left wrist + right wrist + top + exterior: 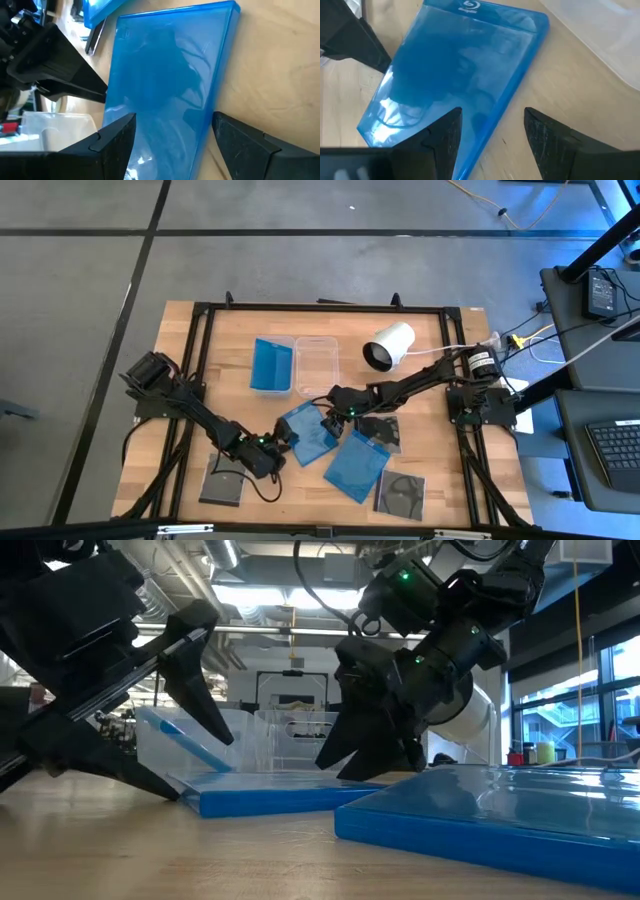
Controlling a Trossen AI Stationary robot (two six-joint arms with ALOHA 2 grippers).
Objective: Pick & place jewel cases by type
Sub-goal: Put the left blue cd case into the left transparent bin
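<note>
High view: wooden table [190,350] at frame centre, with a blue case [307,434] just below centre, flat on the wood, caught between both grippers. Left gripper [283,442] at the case's lower-left edge, right gripper [328,420] at its upper-right corner, both arms reaching in from the sides. Second blue case [356,465] lower right of the first, overlapping a dark case [380,430] above it; another dark case [401,494] at lower right and a third [222,483] at lower left. Third blue case [270,364] standing in the left tub [272,340] above centre, clear tub [317,366] just beside it, white cylinder [388,346] to the upper right. Low view: middle blue case lying flat at centre frame, second blue case large at lower right, right gripper's dark fingers coming down behind at centre, left arm's dark bulk on the left, tubs behind. Left wrist view: fingers [112,145] spread wide apart at the bottom edge, straddling the near end of the blue case without clamping it; other arm's finger dark at left. Right wrist view: fingers [445,137] likewise parted at the bottom, the blue case's long edge between them, not squeezed; tub edge at upper right.
</note>
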